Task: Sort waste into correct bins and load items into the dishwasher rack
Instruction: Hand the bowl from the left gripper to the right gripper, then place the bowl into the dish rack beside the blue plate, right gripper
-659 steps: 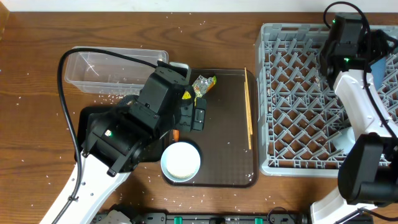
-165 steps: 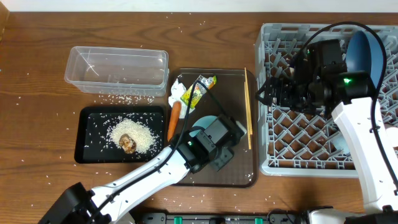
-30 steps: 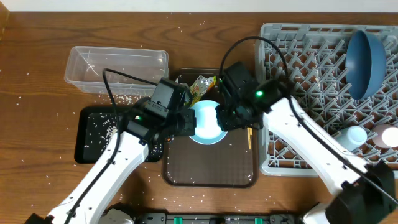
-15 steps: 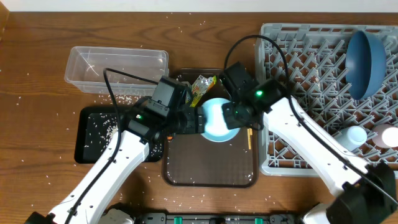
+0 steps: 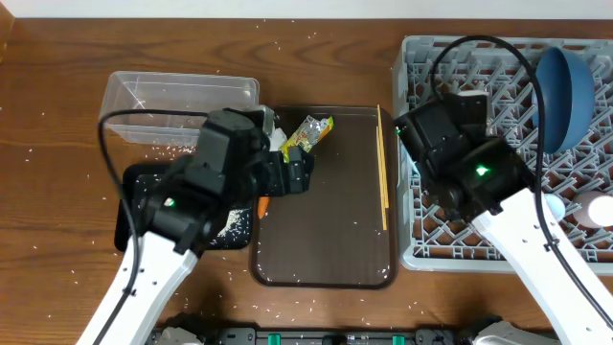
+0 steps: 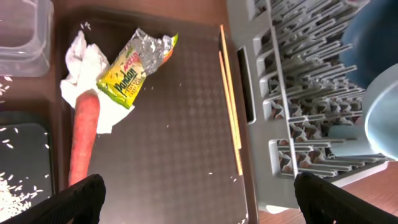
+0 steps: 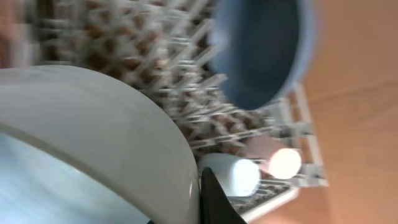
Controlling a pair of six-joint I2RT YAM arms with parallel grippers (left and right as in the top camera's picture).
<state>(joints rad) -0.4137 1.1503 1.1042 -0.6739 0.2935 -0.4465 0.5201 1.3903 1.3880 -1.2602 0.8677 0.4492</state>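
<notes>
**A:** Where is the overhead camera?

**B:** Straight above the desk [image 5: 57, 192], facing down. It is far enough off to take in the brown tray [image 5: 326, 240] at centre and most of the grey rack [image 5: 431, 240] at right.

**A:** And the left wrist camera?

**B:** It is nearer and looks down on the tray. It shares the wrapper [image 6: 134, 67], carrot [image 6: 84, 140], chopsticks [image 6: 230, 99] and the rack's left side with the overhead.

**A:** The right wrist?

**B:** That one is very close and blurred. The white bowl [image 7: 81, 137] fills its lower left. It looks across the rack to the dark-blue bowl [image 7: 261, 50], which the overhead shows at upper right.
</notes>
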